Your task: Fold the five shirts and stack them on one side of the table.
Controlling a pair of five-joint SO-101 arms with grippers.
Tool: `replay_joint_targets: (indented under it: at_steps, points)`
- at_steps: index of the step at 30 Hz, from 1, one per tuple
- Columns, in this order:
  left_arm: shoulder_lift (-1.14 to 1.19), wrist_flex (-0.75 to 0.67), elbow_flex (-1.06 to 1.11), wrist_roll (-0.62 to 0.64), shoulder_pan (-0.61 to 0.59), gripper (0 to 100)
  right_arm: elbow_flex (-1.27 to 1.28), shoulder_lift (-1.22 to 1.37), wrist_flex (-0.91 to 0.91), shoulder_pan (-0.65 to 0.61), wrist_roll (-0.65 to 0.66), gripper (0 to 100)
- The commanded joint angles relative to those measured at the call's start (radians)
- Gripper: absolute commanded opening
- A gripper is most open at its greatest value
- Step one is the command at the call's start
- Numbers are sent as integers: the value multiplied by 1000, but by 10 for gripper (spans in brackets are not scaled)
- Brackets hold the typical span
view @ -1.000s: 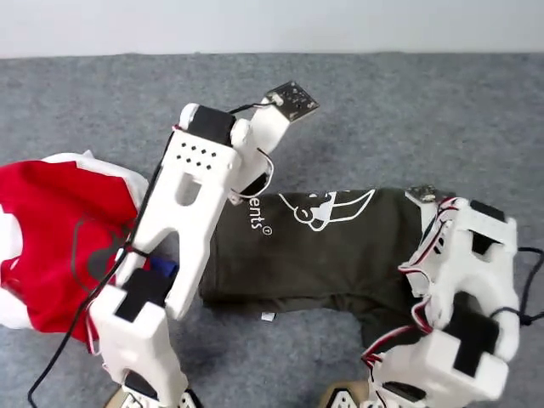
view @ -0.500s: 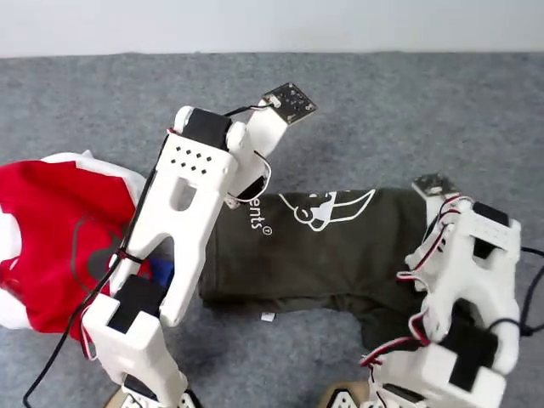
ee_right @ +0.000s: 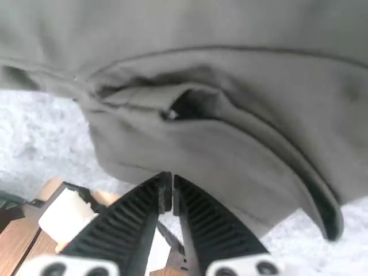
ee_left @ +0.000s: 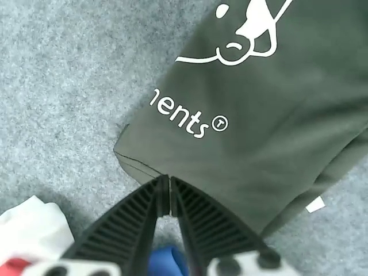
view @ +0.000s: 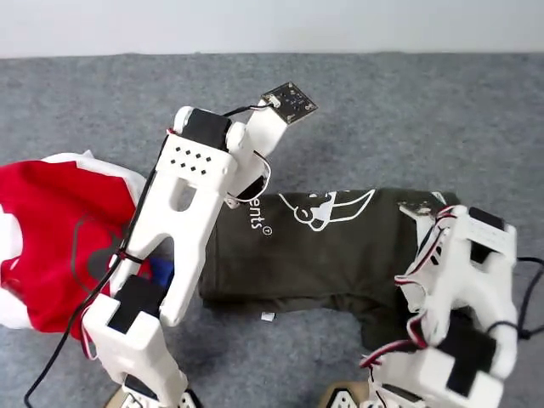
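A dark olive shirt [view: 323, 246] with white print lies partly folded across the middle of the grey mat. My left gripper [ee_left: 168, 198] is shut, its tips meeting just over the shirt's hem near the left corner [ee_left: 123, 152]; I see no cloth between them. My right gripper [ee_right: 167, 187] is also shut and hovers over the bunched folds of the olive shirt [ee_right: 230, 86] at its right end. In the high view the left arm [view: 187, 204] covers the shirt's left edge and the right arm [view: 459, 272] its right end.
A heap of red and white shirts [view: 51, 229] lies at the mat's left side, with a blue piece [ee_left: 167, 259] and white cloth [ee_left: 34, 224] beside it. Bare grey mat [view: 425, 110] stretches behind the shirt. A wooden edge [ee_right: 23, 236] shows near the right arm's base.
The right arm rose slightly and shifted a little over the shirt's right end. The left arm shifted slightly. The shirt has not moved.
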Motion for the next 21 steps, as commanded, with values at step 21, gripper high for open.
replay_joint_targets:
  at_steps: [21]
  points:
    - [-61, 28, -2, -29, -3, 14, -63, 162, -197, 176, 110, 9]
